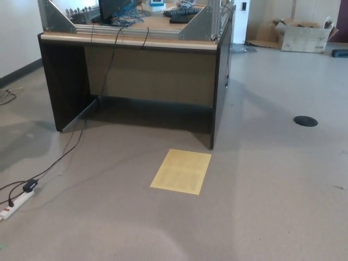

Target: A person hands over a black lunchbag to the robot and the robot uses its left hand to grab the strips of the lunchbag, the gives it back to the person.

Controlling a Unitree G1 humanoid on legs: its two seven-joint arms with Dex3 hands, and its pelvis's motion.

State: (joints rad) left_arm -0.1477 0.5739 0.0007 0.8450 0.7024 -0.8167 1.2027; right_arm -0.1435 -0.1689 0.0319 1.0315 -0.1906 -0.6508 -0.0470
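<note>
- Neither robot hand shows in the head view, so I cannot tell whether the fingers are spread or pressed together.
- The black lunchbag is not visible anywhere, and I see no person either.
- A dark desk [136, 76] stands far in the middle, and its tabletop [157, 23] carries a metal frame [198, 24], blue cables and a keyboard [182, 12].
- Black cables [106, 70] hang from the tabletop and run over the grey floor [272, 190] to the near left.
- There they reach a white power strip [15, 202] lying on the floor.
- A yellow sheet [181, 171] lies flat on the floor, just in front of the desk's right leg.
- A round black cover [305, 120] sits in the floor at the right.
- A cardboard box [304, 35] rests far right.
</note>
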